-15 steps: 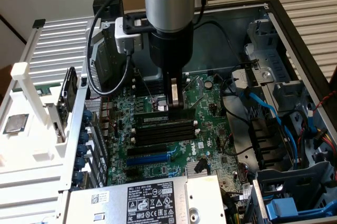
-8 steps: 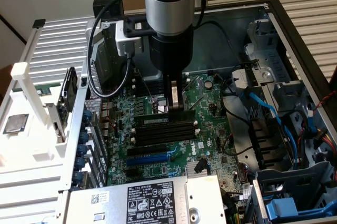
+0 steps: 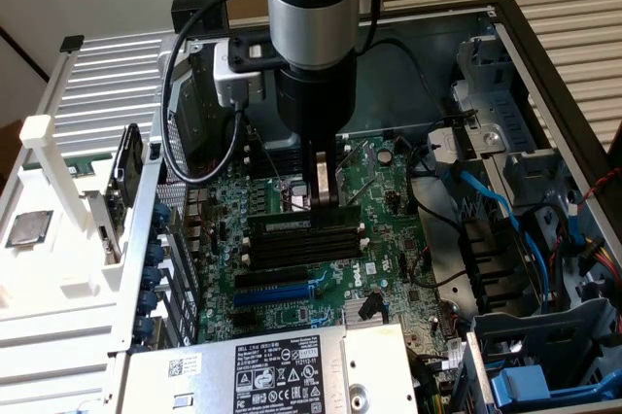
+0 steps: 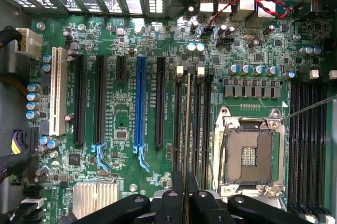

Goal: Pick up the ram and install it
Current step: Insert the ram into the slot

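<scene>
Above the black memory slots (image 3: 306, 244), gripper (image 3: 324, 198) pinched narrow on the ram (image 4: 187, 113), ram on edge, lined along one slot

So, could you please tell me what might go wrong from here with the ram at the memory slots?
1. The pincer grips the ram at a single spot, so pressing there might seat it tilted in the black memory slots.
2. The open processor socket lies right beside those slots, and a slip could strike its bare contacts.
3. I cannot tell whether the white end clips have latched; if they have not, the ram may sit loose.
</scene>
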Motion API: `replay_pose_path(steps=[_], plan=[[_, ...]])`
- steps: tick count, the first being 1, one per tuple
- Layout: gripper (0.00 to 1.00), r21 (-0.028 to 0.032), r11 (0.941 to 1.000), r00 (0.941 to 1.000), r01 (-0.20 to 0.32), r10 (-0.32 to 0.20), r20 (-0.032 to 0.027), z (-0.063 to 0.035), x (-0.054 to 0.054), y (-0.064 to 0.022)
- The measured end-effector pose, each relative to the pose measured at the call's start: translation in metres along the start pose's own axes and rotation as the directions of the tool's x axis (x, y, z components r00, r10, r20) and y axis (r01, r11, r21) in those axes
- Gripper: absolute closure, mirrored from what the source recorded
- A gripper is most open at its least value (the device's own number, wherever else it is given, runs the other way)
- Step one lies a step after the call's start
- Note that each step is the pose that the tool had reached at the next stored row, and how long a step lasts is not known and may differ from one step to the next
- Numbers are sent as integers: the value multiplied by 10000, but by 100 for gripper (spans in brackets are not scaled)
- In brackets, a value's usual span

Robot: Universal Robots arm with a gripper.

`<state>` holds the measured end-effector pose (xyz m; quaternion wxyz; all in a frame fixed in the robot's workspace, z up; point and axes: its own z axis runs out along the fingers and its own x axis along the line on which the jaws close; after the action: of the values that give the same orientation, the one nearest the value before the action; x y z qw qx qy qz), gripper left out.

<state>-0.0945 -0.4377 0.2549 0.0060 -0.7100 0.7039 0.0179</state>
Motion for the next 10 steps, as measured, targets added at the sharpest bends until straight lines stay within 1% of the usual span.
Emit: replay_pose_path(steps=[10], plan=[[87, -1, 10000, 10000, 49, -49, 1, 14, 0, 5]])
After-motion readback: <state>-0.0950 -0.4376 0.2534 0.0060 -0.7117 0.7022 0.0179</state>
